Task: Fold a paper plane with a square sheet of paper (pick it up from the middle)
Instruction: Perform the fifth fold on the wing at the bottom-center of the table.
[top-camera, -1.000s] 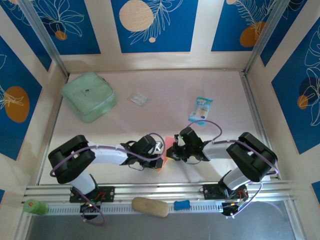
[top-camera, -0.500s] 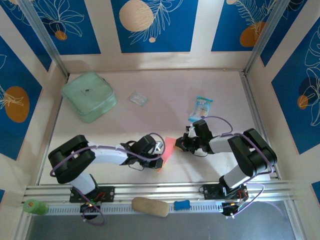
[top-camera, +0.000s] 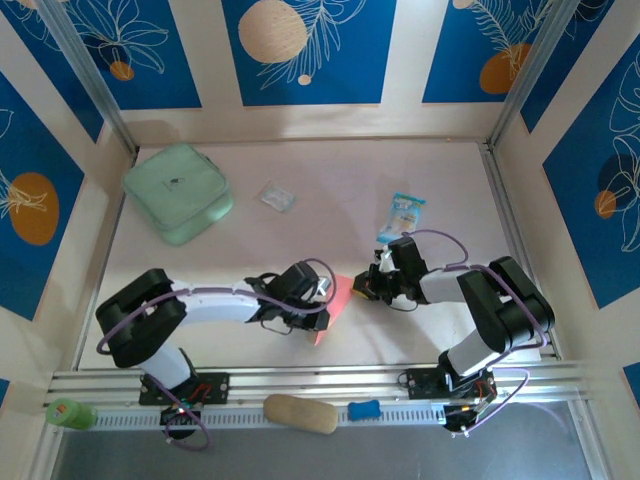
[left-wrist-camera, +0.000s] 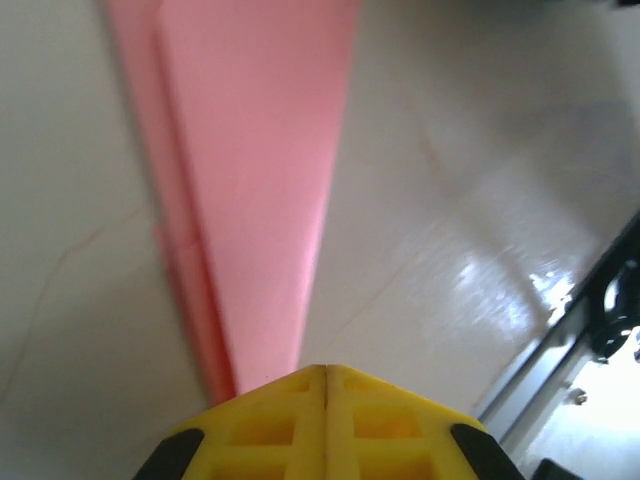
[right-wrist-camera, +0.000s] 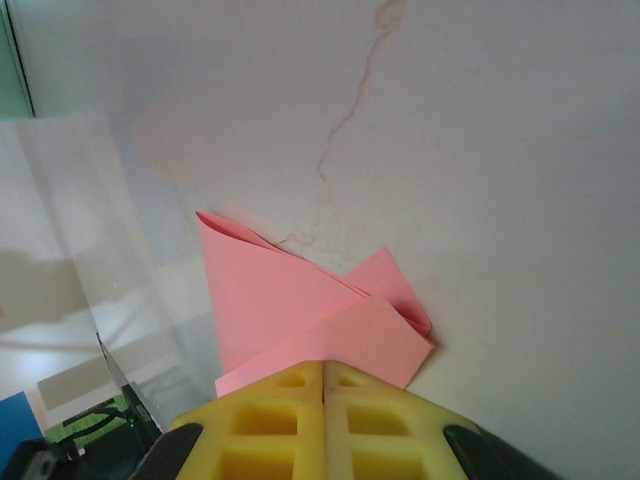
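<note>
The left gripper (left-wrist-camera: 325, 385) and right gripper (right-wrist-camera: 322, 375), jaws pressed together, are each at 1 end of the plane (top-camera: 338, 296), which lies between them at the table's (top-camera: 330, 180) near middle, probably to sharpen its creases.

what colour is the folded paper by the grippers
The folded paper is plain salmon pink, no pattern; it shows best in the right wrist view.

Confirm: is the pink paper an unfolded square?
No, the pink paper shows overlapping folded layers in the right wrist view.
</note>
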